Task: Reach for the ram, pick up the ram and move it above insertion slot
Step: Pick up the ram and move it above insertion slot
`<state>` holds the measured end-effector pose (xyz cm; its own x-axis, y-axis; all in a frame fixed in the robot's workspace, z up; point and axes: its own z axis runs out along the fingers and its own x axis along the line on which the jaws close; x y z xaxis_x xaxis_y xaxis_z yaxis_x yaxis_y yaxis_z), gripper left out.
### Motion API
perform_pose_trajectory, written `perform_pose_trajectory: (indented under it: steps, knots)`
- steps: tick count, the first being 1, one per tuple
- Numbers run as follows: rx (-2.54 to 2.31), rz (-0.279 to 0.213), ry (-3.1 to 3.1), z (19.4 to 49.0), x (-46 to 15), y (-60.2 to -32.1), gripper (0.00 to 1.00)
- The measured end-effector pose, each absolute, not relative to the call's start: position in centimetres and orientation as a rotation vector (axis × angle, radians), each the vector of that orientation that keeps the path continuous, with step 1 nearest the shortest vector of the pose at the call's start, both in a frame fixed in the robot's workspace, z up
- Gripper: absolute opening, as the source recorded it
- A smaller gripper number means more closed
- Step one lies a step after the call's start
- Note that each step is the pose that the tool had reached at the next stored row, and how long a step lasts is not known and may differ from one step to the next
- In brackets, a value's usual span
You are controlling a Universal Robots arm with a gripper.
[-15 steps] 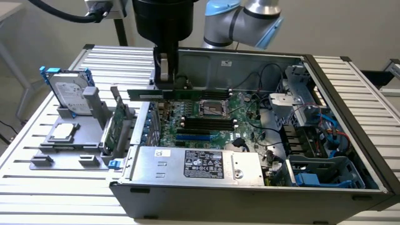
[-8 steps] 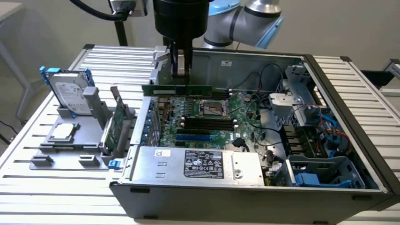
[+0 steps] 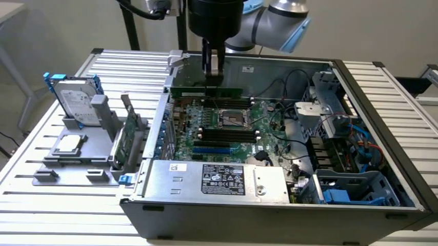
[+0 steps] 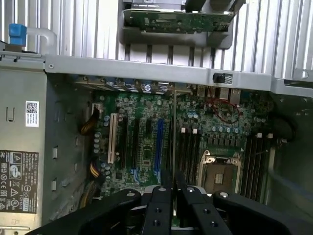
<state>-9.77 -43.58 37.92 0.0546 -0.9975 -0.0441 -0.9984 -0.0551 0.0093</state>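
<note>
Exterior view: the gripper point(image 3: 213, 77) hangs from the arm point(image 3: 274, 18) at upper centre of the frame, its fingers pinching the ram point(image 3: 205, 93) by its top edge. The ram is a long green stick, held level and on edge, raised over the far part of the motherboard point(image 3: 226, 128) inside the open case point(image 3: 383, 118). Below it, nearer the frame's middle, lie the black slots point(image 3: 226, 136) beside the CPU socket point(image 3: 231, 119). A power supply point(image 3: 219, 182) fills the case's lower centre. At the frame's left, a hard drive point(image 3: 74, 105) stands upright in a grey holder point(image 3: 75, 154), with a green card point(image 3: 130, 134) just right of it. Wrist view: the 2 black fingers point(image 4: 157, 210) at bottom centre press close together on the ram's thin edge point(image 4: 173, 147), which runs up the middle of the frame over the motherboard point(image 4: 142, 142).
</note>
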Motion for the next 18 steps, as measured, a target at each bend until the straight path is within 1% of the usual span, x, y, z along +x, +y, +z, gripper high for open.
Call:
perform_pose_trajectory:
  steps: [9, 18]
  knots:
    - [-2.264, 0.06, 2.143, 37.3, -7.7, -40.9, 0.14]
    - [-2.259, 0.06, 2.148, 36.9, -5.9, -39.8, 0.14]
